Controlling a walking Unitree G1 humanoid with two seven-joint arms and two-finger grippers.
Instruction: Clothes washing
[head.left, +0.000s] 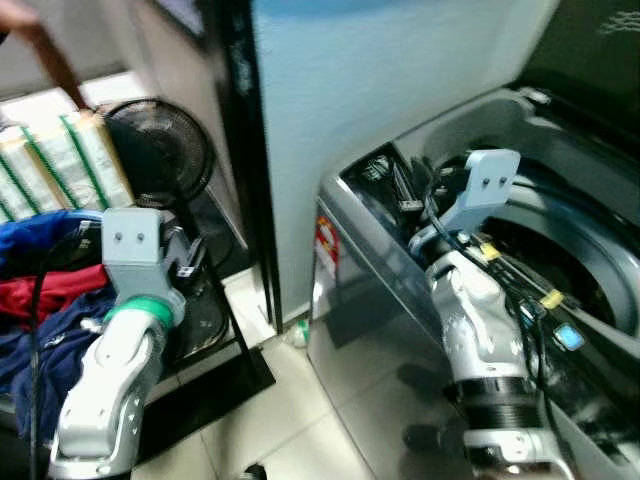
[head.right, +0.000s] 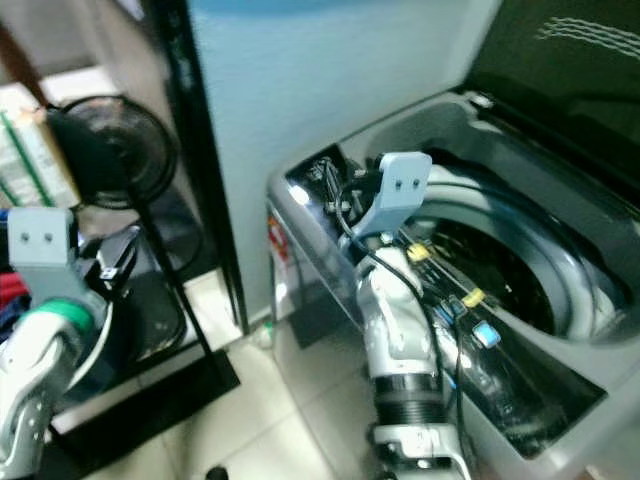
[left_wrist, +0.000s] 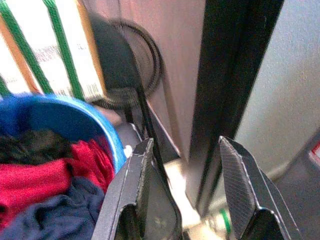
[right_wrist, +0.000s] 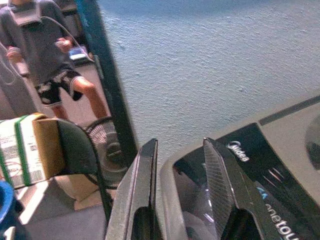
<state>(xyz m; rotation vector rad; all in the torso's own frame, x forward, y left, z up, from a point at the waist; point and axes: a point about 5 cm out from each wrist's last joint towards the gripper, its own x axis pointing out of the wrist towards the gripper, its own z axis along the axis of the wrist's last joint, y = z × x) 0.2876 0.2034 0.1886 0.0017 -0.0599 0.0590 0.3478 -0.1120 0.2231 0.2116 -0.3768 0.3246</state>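
A blue laundry basket (left_wrist: 75, 107) at my left holds a red garment (left_wrist: 45, 175) and navy clothes (left_wrist: 55, 215). My left gripper (left_wrist: 185, 145) hovers beside the basket's rim, open, with nothing between its fingers. At my right stands a grey top-loading washing machine (head.left: 360, 330) with its lid up and its dark drum (head.right: 500, 270) showing. My right gripper (right_wrist: 181, 142) is over the machine's near corner by the black control panel (right_wrist: 250, 165), open and empty.
A black door post (head.left: 250, 170) stands between basket and washer. A cardboard box with green straps (head.left: 70, 160) and a black fan (head.left: 165, 150) sit behind the basket. A person (right_wrist: 45, 45) stands beyond the doorway. White tile floor (head.left: 300, 410) lies below.
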